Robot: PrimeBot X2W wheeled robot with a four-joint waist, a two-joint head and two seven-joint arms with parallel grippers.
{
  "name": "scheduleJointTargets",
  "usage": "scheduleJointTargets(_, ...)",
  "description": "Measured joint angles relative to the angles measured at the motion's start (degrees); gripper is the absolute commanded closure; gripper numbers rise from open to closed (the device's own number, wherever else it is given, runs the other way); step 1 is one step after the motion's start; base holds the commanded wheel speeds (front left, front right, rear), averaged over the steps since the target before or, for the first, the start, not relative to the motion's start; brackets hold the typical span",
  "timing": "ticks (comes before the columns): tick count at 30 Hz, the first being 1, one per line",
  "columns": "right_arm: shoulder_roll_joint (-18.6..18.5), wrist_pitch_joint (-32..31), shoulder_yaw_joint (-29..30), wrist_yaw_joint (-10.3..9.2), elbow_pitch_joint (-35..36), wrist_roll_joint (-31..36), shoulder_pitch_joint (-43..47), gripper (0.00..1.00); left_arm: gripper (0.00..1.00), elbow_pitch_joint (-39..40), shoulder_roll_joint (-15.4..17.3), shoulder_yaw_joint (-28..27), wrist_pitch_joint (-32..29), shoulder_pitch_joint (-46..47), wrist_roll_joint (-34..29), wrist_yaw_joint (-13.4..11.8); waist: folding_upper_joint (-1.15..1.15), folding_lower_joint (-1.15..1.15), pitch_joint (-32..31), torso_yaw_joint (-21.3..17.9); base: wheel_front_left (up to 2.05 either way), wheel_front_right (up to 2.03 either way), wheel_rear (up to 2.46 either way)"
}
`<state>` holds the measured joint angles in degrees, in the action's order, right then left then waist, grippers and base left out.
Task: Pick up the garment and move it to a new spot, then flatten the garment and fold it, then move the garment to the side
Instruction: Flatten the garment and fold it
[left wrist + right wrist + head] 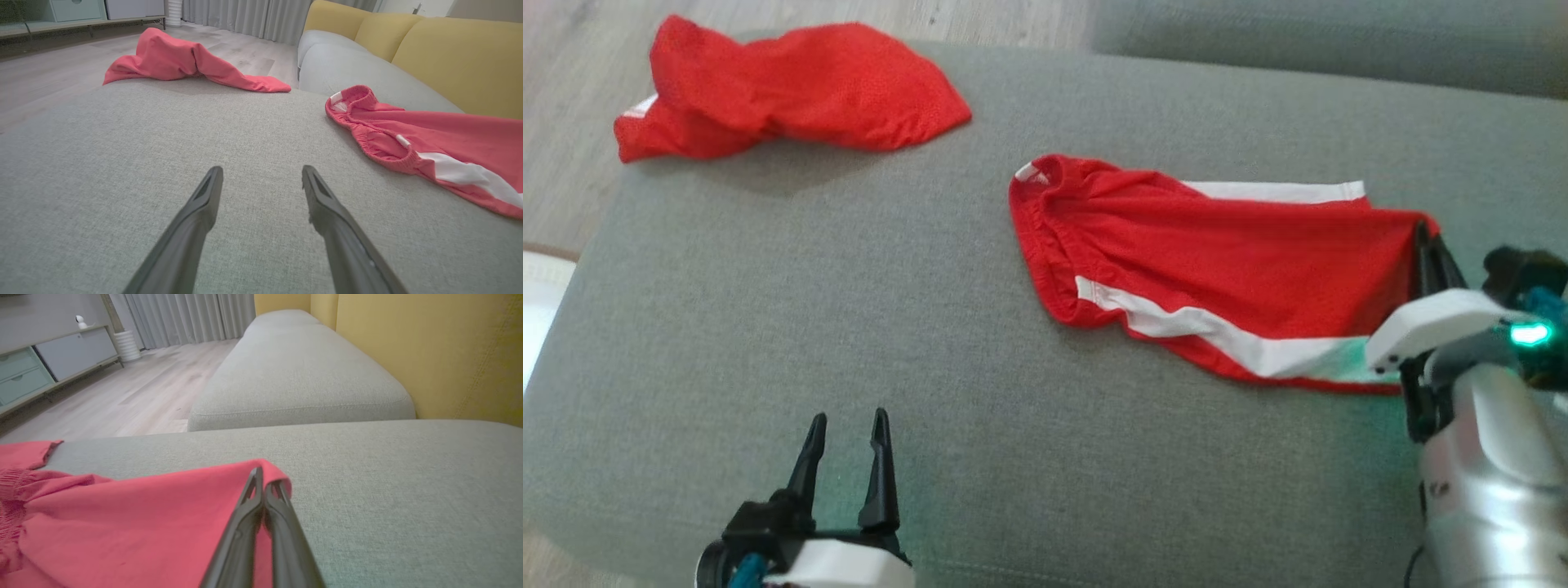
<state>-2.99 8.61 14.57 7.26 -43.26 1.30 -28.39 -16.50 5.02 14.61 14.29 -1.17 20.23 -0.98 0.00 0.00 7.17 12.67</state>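
Note:
A red garment with white side stripes lies spread on the grey cushion, waistband toward the left. My right gripper is shut on its right hem corner, lifting the cloth a little; in the right wrist view the fingers pinch the red fold. My left gripper stands open near the cushion's front edge, nothing between its fingers, well left of the garment.
A second red garment lies crumpled at the cushion's far left corner, also in the left wrist view. A yellow backrest runs along the right. Another grey cushion lies beyond, wooden floor to the left.

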Motion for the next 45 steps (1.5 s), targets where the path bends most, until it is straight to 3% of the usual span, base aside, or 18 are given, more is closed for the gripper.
scheduleJointTargets(6, -1.6, 1.9, 2.7, 0.0, -6.2, 4.5, -5.5, 0.98, 0.0, 0.0, -0.1, 0.0, 0.0, 1.1, -0.4, 0.3, 0.0, 0.01, 2.1, 0.5, 0.0, 0.0, 0.0)
scheduleJointTargets(7, -2.1, 2.4, 3.2, 0.0, -7.5, 5.7, -6.3, 0.75, 0.0, 0.0, -0.2, 0.0, 0.0, 1.2, -0.8, 0.5, 0.0, 0.01, 2.3, 0.5, 0.0, 0.0, 0.0)
scheduleJointTargets(8, -2.5, 3.0, 3.6, 0.0, -8.6, 7.1, -6.9, 0.0, 0.0, 0.0, -0.2, 0.0, 0.0, 1.2, -1.1, 0.5, 0.0, 0.01, 2.4, 0.4, 0.0, 0.0, 0.0)
scheduleJointTargets(11, -3.5, 4.6, 4.4, 0.0, -10.4, 10.9, -7.7, 0.0, 0.0, -0.2, -0.3, 0.1, 0.0, 1.4, -1.2, 0.7, 0.0, 0.0, 2.2, -0.2, 0.0, 0.0, 0.0)
scheduleJointTargets(17, -2.6, 5.3, 3.9, 0.0, -11.8, 11.9, -7.6, 0.0, 0.0, -0.3, -0.5, 0.0, 0.0, 1.4, -1.1, 1.4, 0.0, 0.0, -0.1, -2.8, 0.0, 0.0, 0.0)
scheduleJointTargets(22, -1.0, 5.6, 0.0, 0.0, -4.3, 8.6, -4.1, 0.0, 0.0, -0.4, -0.8, 0.0, 0.0, 1.4, -1.1, 1.5, 0.0, -0.01, -2.8, -5.1, 0.0, 0.0, 0.0)
scheduleJointTargets(35, 0.2, 5.6, -10.3, 0.0, 12.5, -1.8, 19.0, 0.0, 0.0, -1.9, -1.1, -0.1, 0.0, -0.8, -0.6, 1.5, 0.0, -0.02, -9.7, -9.5, 0.0, 0.0, 0.0)
scheduleJointTargets(45, 0.4, 5.6, -12.6, 0.0, 18.7, -6.5, 28.2, 0.0, 0.0, -2.4, -1.1, -1.4, 0.0, -2.8, -0.5, 1.4, 0.0, -0.01, -11.8, -9.7, 0.0, 0.0, 0.0)
